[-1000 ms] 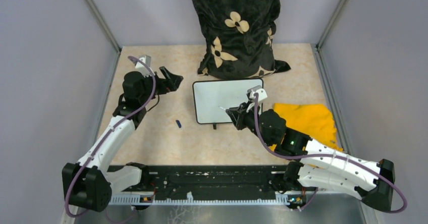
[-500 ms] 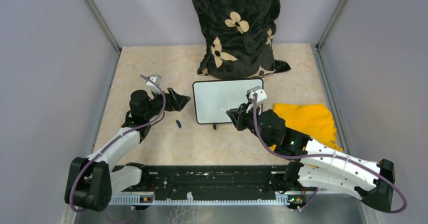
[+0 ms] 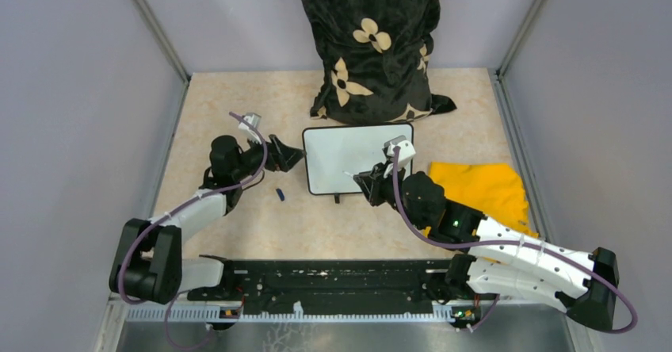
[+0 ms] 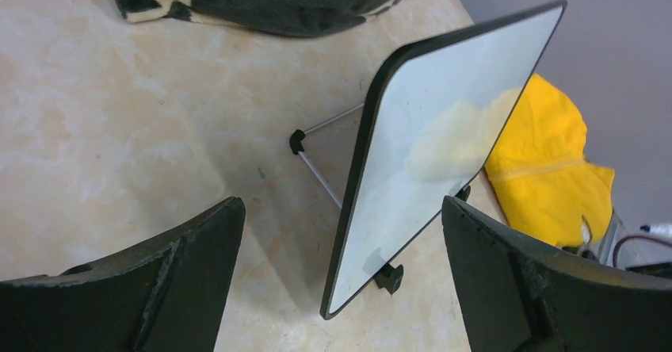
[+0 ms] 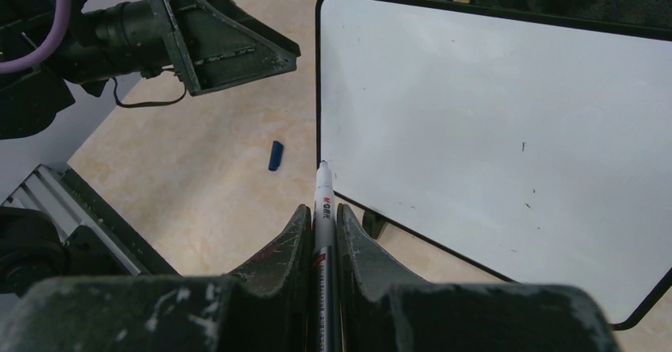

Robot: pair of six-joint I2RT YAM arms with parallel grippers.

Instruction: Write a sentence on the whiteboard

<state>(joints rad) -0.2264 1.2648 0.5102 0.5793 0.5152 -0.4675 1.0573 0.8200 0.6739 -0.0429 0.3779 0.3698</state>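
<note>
The whiteboard point(image 3: 349, 158) stands propped on its wire stand at mid-table, leaning back. Its face point(image 5: 491, 130) is blank apart from a few tiny specks, and no sentence shows on it. My left gripper point(image 3: 291, 155) is open at the board's left edge. In the left wrist view that edge point(image 4: 357, 185) lies just ahead, between the wide-apart fingers point(image 4: 198, 249). My right gripper point(image 5: 321, 213) is shut on a white marker point(image 5: 323, 189). The marker's tip sits in front of the board's lower half, a little left of its middle. In the top view the right gripper point(image 3: 368, 184) is at the board's bottom edge.
A small blue cap point(image 3: 280, 194) lies on the table left of the board, also in the right wrist view point(image 5: 275, 154). A yellow cloth point(image 3: 479, 189) lies to the board's right. A black flowered bag point(image 3: 368, 43) stands behind the board. Grey walls enclose the table.
My left arm has lowered and swung its open gripper right, up to the board's left edge. The right gripper with the marker has barely moved.
</note>
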